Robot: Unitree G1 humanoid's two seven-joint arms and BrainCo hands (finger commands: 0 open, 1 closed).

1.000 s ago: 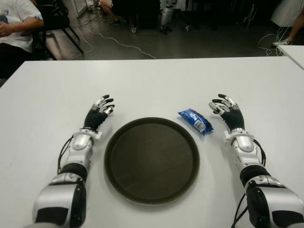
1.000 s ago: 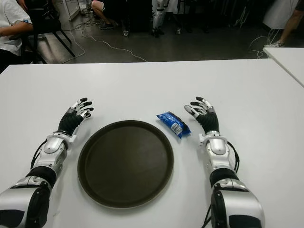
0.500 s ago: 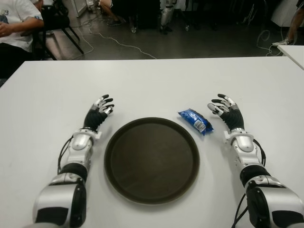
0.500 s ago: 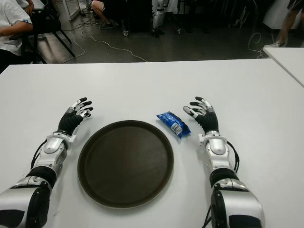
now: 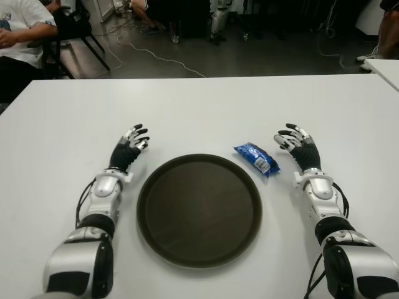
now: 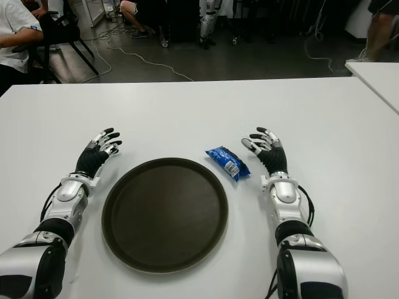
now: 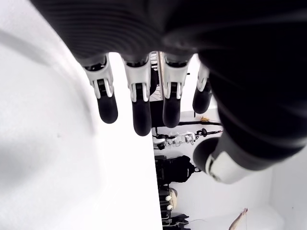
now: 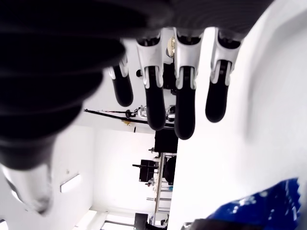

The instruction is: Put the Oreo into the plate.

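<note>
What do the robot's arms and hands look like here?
Both arms have glossy silver-white shells with black joint sections and black cables looping beside the forearms. The left hand and right hand have black ribbed palms, white finger segments and black rounded fingertips.

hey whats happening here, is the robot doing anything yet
Nothing is being handled yet. The blue Oreo pack lies on the white table, just off the right edge of the empty dark plate. The right hand is open beside the pack on its right, not touching it. The left hand is open too, showing on the plate's left side. The pack has not been picked up or moved onto the plate.
</note>
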